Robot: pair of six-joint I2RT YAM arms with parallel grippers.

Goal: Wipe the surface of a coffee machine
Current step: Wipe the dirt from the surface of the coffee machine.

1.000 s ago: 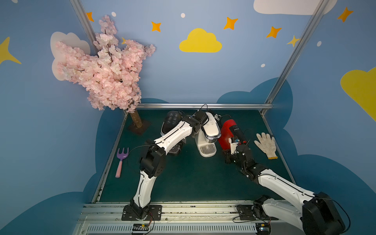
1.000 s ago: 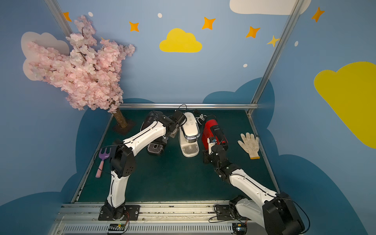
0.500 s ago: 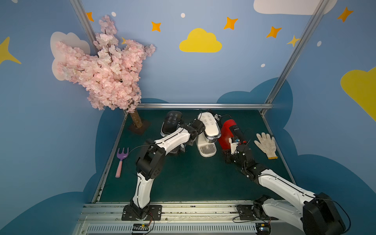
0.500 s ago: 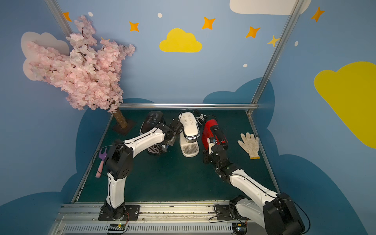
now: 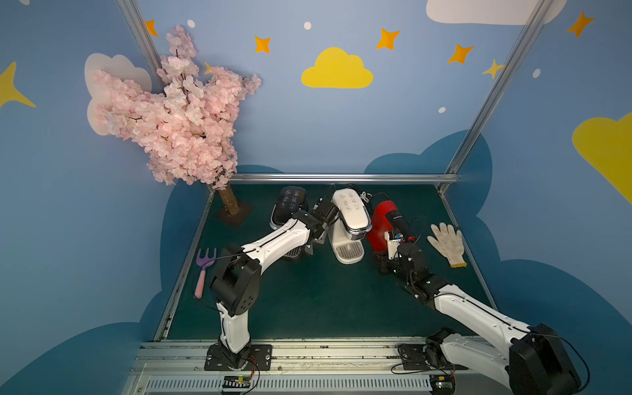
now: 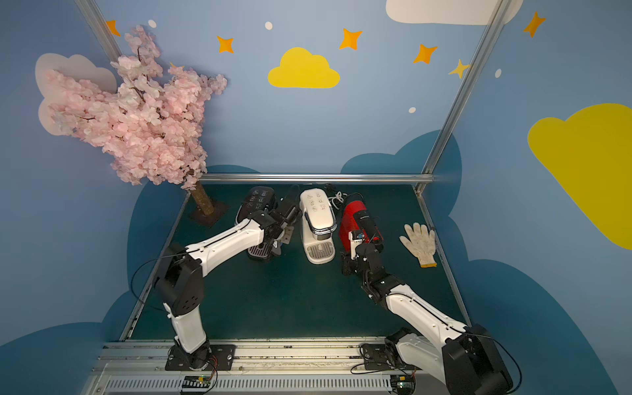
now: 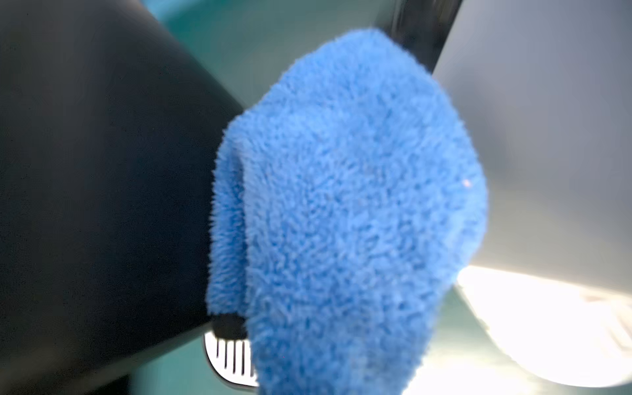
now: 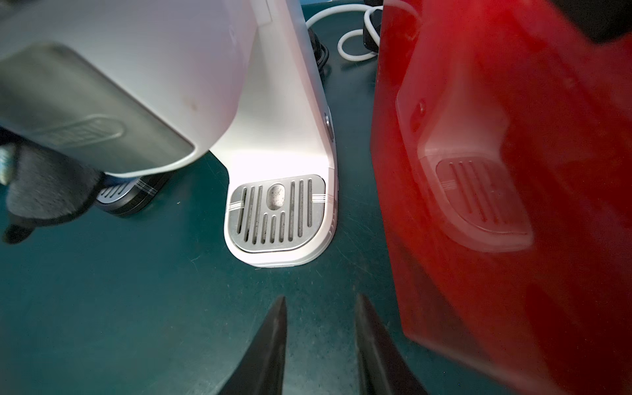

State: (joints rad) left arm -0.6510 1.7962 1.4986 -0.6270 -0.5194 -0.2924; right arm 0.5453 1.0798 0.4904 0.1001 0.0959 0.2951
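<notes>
Between black machine [image 5: 289, 205] at nine o'clock and red machine [image 5: 381, 222] at three stands the cream coffee machine [image 5: 352, 213]; left gripper [image 5: 329, 214], clamped on a blue microfibre cloth [image 7: 342, 205], should press flat along its side; right gripper [image 8: 319, 307] hangs part-open, empty

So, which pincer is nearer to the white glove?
Right. The right pincer is low by the red machine, the glove to its right; the left pincer is beyond the cream machine, farther off.
</notes>
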